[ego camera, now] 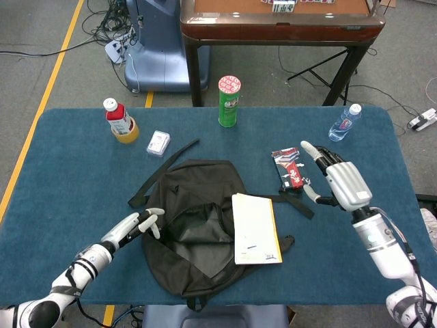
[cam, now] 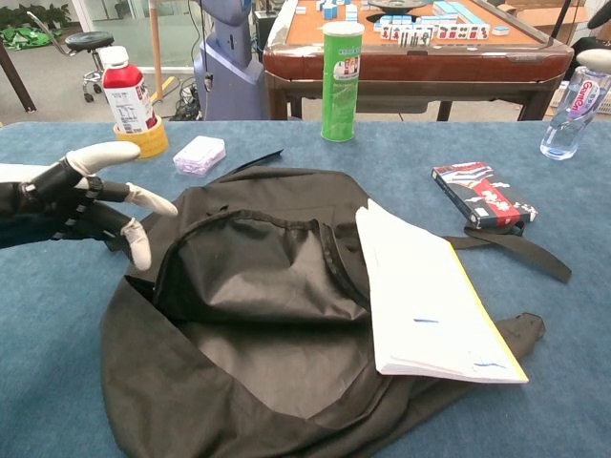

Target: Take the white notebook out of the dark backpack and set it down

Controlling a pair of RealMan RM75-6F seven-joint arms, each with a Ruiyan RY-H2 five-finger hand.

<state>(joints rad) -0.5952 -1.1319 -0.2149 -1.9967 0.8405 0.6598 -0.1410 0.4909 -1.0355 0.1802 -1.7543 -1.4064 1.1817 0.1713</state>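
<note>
The notebook (ego camera: 255,228) is lying flat on the right side of the backpack (ego camera: 194,225), out of it. The right hand (ego camera: 339,181) is hovering empty, fingers spread, far right; the left hand (ego camera: 140,223) is empty, fingers apart, hovering beside the backpack. The set-down looks finished; the next move likely calls only for pulling both hands clear.

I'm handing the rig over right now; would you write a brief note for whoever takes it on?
Left hand: open, holding nothing, beside the backpack's left edge.
Right hand: open, holding nothing, off to the right near the red card box.
White notebook: out of the dark backpack, lying flat on its right side and partly on the table.
Done: notebook out and set down.
Left: nothing obvious; perhaps slide it fully onto the table.
</note>
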